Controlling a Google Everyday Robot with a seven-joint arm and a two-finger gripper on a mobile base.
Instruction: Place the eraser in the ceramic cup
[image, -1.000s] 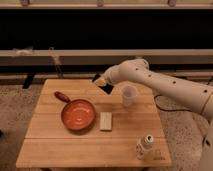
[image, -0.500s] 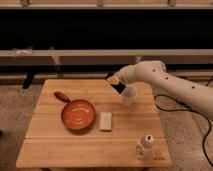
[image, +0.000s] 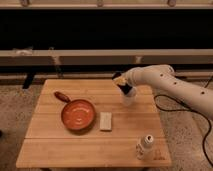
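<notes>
The white arm reaches in from the right. My gripper (image: 123, 84) is at the back right of the wooden table (image: 60, 147) and is shut on the black eraser (image: 126, 90). It holds the eraser right over the mouth of the small white ceramic cup (image: 129, 99). The eraser's lower end is at the cup's rim; whether it dips inside, I cannot tell. The cup stands upright on the table, partly hidden by the gripper.
An orange pan (image: 78, 114) with a red handle lies at the table's middle left. A pale beige block (image: 105, 121) lies just right of it. A small white capped bottle (image: 145, 144) stands near the front right corner. A cable hangs right of the table.
My gripper has carried the eraser to the right, from left of the cup to directly over its mouth.
</notes>
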